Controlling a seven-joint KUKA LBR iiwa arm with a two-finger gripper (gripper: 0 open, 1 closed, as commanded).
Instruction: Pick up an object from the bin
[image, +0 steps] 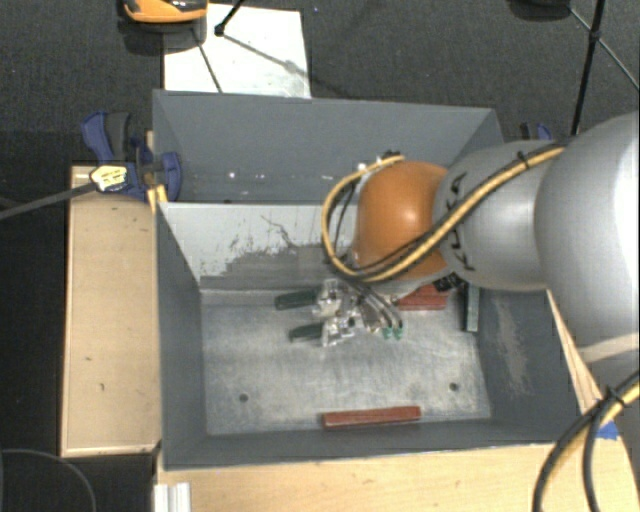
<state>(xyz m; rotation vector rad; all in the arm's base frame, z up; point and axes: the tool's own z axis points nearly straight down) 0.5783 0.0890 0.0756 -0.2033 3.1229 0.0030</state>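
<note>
Arm nearest, orange cover above tool; spread or pinched, cannot tell. Dark green fingertips mid-bin, on tool at 9 o'clock. Likely risk: glancing contact skids an object off. Back wall close at 12; open floor toward 6, up to brown bar.

Gripper low at bin centre.
Dark green fingertips at its left; brown bar near front wall, well apart.
</note>
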